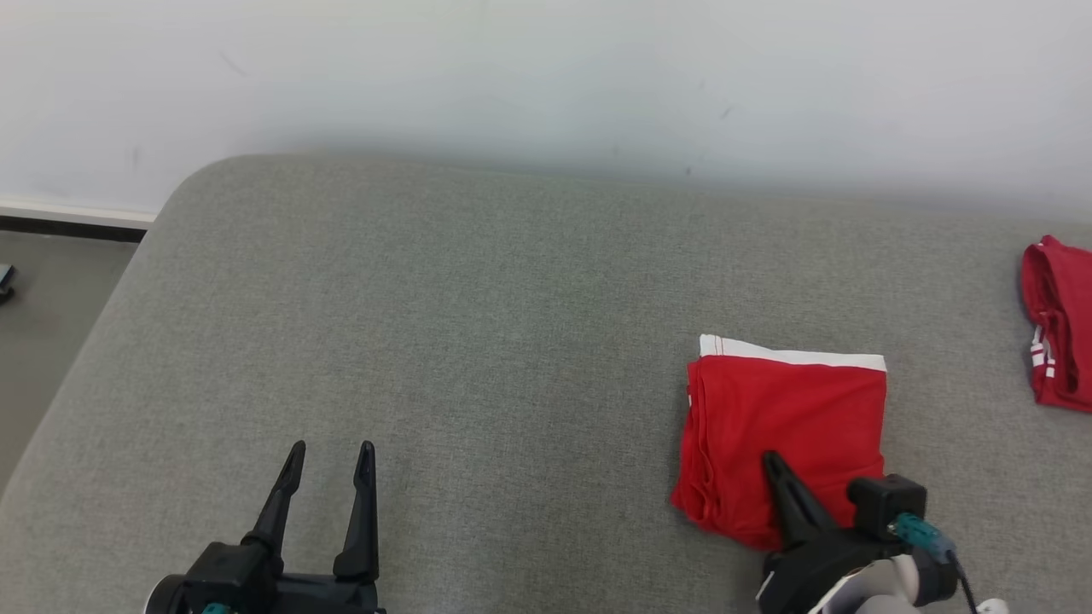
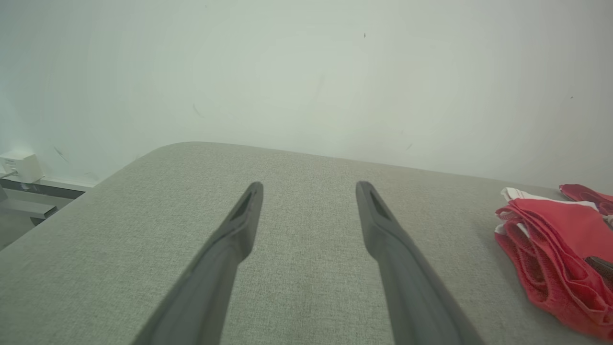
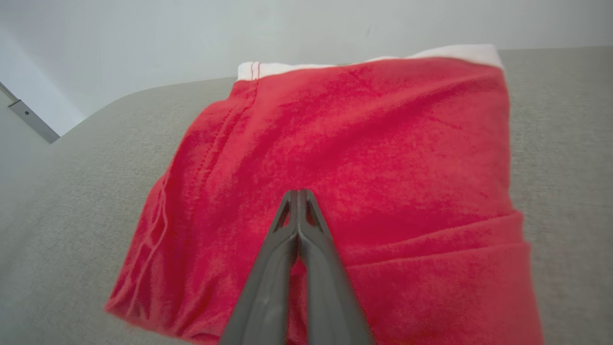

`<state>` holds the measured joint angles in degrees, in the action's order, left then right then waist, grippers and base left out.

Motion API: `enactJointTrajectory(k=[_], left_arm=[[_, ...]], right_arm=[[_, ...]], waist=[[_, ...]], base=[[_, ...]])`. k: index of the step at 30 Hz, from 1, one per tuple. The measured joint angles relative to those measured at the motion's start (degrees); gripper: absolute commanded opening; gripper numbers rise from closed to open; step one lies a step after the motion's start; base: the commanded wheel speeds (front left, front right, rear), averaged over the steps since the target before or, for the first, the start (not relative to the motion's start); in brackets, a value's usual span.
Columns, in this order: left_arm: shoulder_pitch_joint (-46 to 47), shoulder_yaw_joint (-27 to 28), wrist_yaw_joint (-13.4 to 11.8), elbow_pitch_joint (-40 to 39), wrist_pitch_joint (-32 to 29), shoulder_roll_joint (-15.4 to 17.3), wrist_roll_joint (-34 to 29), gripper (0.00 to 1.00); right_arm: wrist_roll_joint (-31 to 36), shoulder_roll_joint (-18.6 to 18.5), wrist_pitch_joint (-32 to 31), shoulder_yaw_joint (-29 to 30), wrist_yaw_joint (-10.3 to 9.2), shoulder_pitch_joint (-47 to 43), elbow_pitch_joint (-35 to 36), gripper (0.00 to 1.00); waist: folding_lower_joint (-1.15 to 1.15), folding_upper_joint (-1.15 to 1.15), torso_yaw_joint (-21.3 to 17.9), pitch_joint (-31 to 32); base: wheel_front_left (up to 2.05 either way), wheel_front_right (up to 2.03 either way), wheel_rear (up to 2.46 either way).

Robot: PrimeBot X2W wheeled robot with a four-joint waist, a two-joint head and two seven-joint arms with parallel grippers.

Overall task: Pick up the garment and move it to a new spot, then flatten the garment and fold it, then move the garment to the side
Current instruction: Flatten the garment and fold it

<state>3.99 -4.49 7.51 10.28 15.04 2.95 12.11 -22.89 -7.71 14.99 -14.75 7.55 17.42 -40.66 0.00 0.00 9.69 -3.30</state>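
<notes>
Nearest to you, at the near left, the left claw (image 1: pixel 332 448) hangs over the bare grey fabric-covered worktop (image 1: pixel 478 324). Its two long dark fingers stand clearly apart, so it is open and holds nothing. In the left wrist view you see the same open claw (image 2: pixel 309 189), with the grey cloth of the worktop (image 2: pixel 297 268) between the fingers.

At the near right, the right claw (image 1: pixel 772 465) reaches over the near edge of the folded red fabric garment (image 1: pixel 785 409). In the right wrist view this claw (image 3: pixel 298 194) is closed and the two fingertips are pressed together. It points at the middle of the garment (image 3: pixel 359 143). You cannot tell from the pictures whether the tips touch the cloth.

The garment lies flat on the right part of the worktop as a roughly square packet. The folded layers show at its left side (image 2: pixel 550 225), and its white band (image 1: pixel 793 351) runs along the far edge.

Further to the right, well apart from it, a second red garment with white stripes (image 1: pixel 1058 324) lies folded at the edge of the head view.

Behind the worktop stands a pale wall (image 1: pixel 512 68). At the far left you see a strip of grey floor (image 1: pixel 43 307).
</notes>
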Motion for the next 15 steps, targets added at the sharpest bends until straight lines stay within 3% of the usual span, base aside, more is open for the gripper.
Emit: enactJointTrajectory(k=[15], left_arm=[[0.7,-0.2,0.0,0.3,0.0,0.0,0.1,1.0]], right_arm=[[-1.8,4.5,0.0,-7.9,0.0,0.0,0.5,0.0]], waist=[[0.0,0.0,1.6,-0.9]], base=[[0.0,0.0,0.0]])
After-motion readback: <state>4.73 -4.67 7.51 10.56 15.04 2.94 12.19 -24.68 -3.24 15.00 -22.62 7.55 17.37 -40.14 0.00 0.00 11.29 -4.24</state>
